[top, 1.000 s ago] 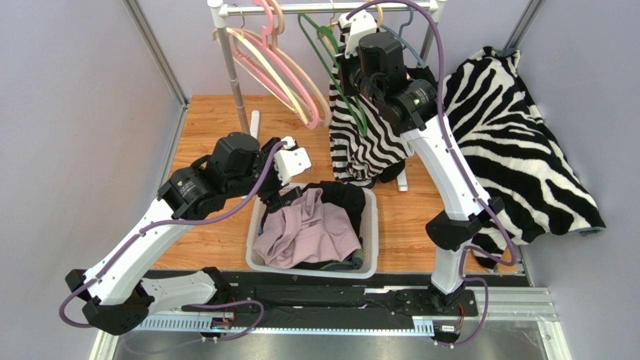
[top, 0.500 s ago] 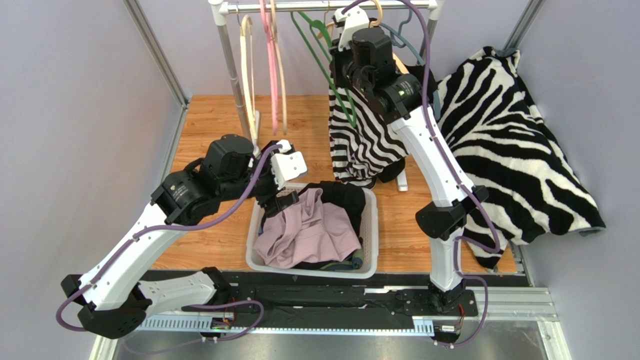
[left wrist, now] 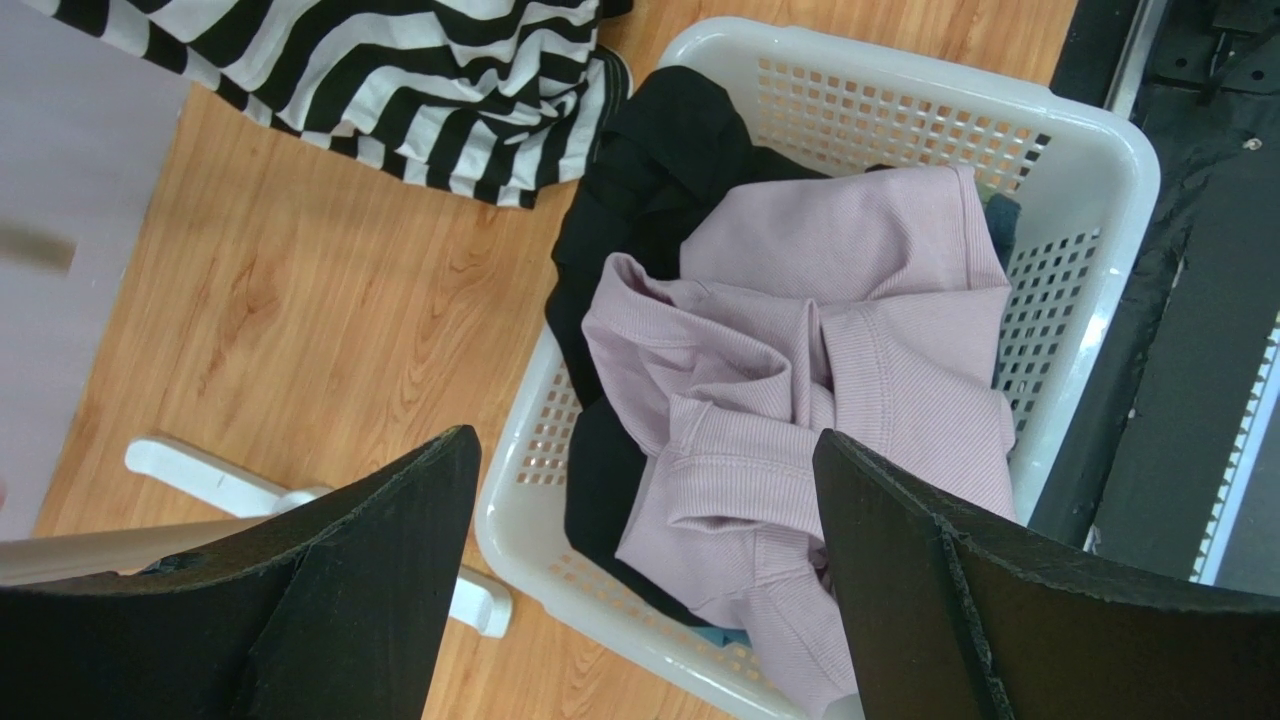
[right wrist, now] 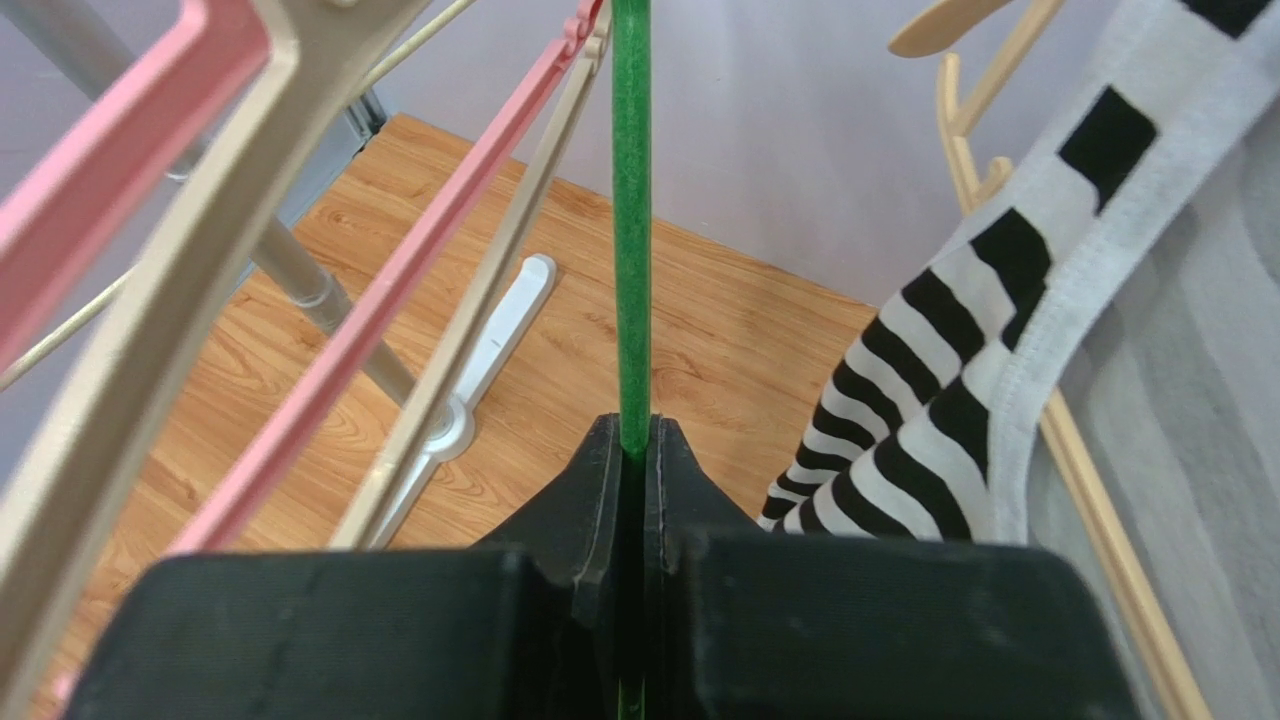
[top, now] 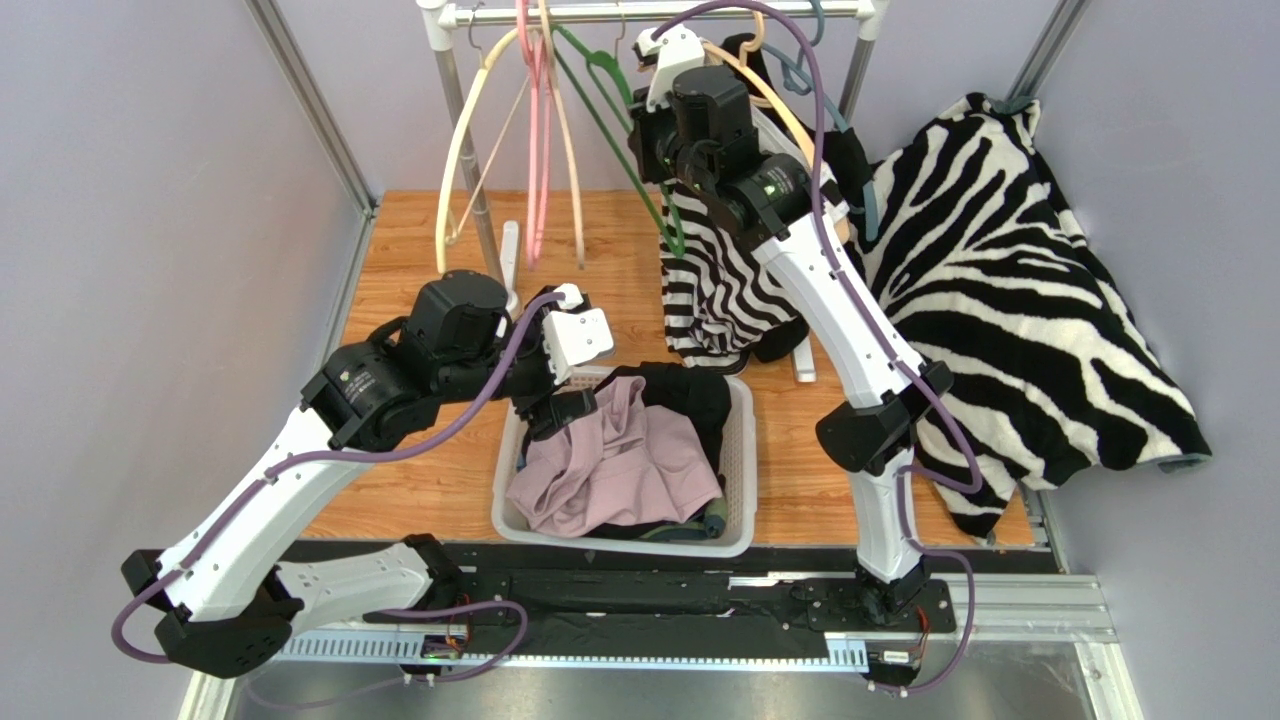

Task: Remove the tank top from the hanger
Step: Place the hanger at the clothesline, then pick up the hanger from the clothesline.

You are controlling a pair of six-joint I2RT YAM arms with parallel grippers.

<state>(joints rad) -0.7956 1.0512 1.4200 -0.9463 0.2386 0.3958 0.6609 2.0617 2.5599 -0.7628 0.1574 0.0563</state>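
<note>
Right wrist view showed us the right claw (right wrist: 637, 450) clamped shut on the thin bar of a green hanger (right wrist: 630, 225), which ran straight up from between its jaws. Just to the right hung the striped tank top (right wrist: 962, 390), its white-edged strap draped over a pale wooden hanger (right wrist: 1104, 525), apart from the green one. To the left we saw pink and cream hangers (right wrist: 391, 300) leaning across the frame. From above, the tank top (top: 721, 293) hung from the rail (top: 661, 12) with its hem near the tabletop (top: 421, 240).

Our left claw (left wrist: 643, 443) hovered with its jaws spread wide and nothing between them, above a white basket (left wrist: 1112, 165) holding a pink garment (left wrist: 842, 345) and dark clothes.

We judged the task barely begun: the tank top was still on its hanger, and the gripped hanger looked bare. Freeing the straps and pulling the top clear remained.
</note>
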